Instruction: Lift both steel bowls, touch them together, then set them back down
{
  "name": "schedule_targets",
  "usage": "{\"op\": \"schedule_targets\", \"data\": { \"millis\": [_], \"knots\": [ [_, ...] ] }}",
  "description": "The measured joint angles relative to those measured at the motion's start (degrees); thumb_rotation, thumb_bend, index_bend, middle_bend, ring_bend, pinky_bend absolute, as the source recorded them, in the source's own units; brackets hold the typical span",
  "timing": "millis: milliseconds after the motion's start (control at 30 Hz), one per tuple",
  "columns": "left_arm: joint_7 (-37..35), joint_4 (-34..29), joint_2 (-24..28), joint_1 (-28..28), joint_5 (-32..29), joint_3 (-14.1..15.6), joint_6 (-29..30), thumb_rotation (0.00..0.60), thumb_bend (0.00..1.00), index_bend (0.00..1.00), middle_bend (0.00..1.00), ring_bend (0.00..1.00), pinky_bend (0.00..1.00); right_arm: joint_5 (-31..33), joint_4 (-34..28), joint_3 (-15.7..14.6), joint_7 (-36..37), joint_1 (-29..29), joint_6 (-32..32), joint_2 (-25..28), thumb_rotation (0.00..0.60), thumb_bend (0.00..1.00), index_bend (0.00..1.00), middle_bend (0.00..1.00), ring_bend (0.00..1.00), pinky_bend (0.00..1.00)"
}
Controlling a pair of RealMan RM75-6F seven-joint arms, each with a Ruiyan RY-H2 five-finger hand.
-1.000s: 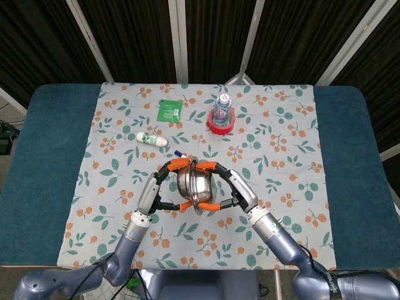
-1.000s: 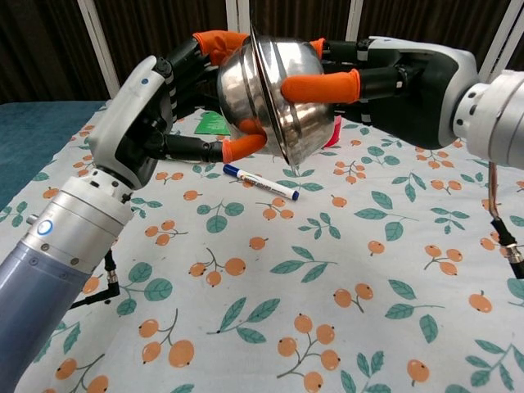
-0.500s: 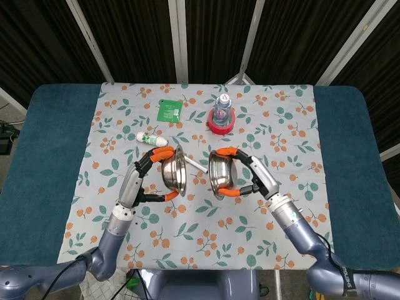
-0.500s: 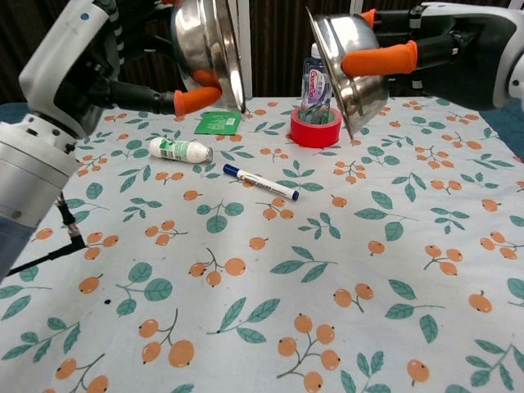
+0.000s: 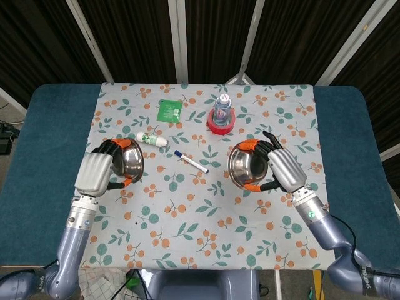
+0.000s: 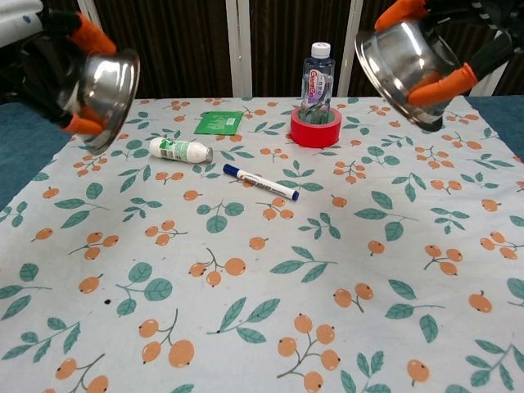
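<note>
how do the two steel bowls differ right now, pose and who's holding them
The left bowl is gripped by the left hand, out over the cloth's left side; the right bowl is gripped by the right hand, over the right side. In the chest view the left bowl's opening faces right, the right bowl's faces left. Both are shiny steel, tilted, and held in the air.

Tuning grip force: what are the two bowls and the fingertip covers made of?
Left bowl and right bowl: polished steel, going by mirror-like reflections. Orange fingertip covers: matte, probably rubber or silicone; can't confirm.
</note>
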Motion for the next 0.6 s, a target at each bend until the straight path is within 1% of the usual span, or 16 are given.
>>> {"op": "schedule_targets", "data": {
  "millis": [67, 167, 300, 400, 500, 600],
  "knots": [
    [7.2, -4.4, 2.4, -0.4, -8.3, -0.4, 0.2, 0.600, 0.03, 0.39, 0.29, 0.20, 0.40, -1.0, 0.0, -1.2, -4.2, 0.1, -0.1, 0.2, 0.600, 0.07, 0.46, 0.29, 0.40, 0.02],
    [15.4, -9.2, 4.8, -1.5, -19.2, -1.0, 1.1, 0.600, 0.03, 0.38, 0.29, 0.20, 0.39, -1.9, 0.1, -3.2, -9.7, 0.4, -0.7, -0.4, 0.600, 0.07, 0.46, 0.29, 0.40, 0.02],
    [20.8, -12.8, 6.3, -3.7, -30.4, -2.0, 2.4, 0.600, 0.03, 0.37, 0.29, 0.20, 0.40, -1.9, 0.8, -4.8, -15.2, 1.0, -1.7, -2.0, 0.600, 0.07, 0.46, 0.29, 0.40, 0.02],
    [22.4, -13.4, 6.5, -5.9, -35.1, -2.8, 2.9, 0.600, 0.03, 0.36, 0.28, 0.20, 0.39, -1.5, 1.6, -5.5, -18.8, 1.4, -2.3, -3.5, 0.600, 0.08, 0.46, 0.29, 0.40, 0.02],
    [22.0, -12.1, 6.1, -6.9, -36.4, -3.1, 2.4, 0.600, 0.03, 0.36, 0.27, 0.20, 0.39, -0.8, 2.7, -6.0, -22.4, 1.9, -2.8, -5.0, 0.600, 0.08, 0.46, 0.29, 0.40, 0.02],
    [20.0, -9.7, 5.3, -7.5, -36.6, -3.3, 0.7, 0.600, 0.03, 0.35, 0.27, 0.20, 0.39, 0.6, 3.9, -6.4, -26.4, 2.4, -3.4, -6.5, 0.600, 0.08, 0.46, 0.29, 0.40, 0.02]
  ]
}}
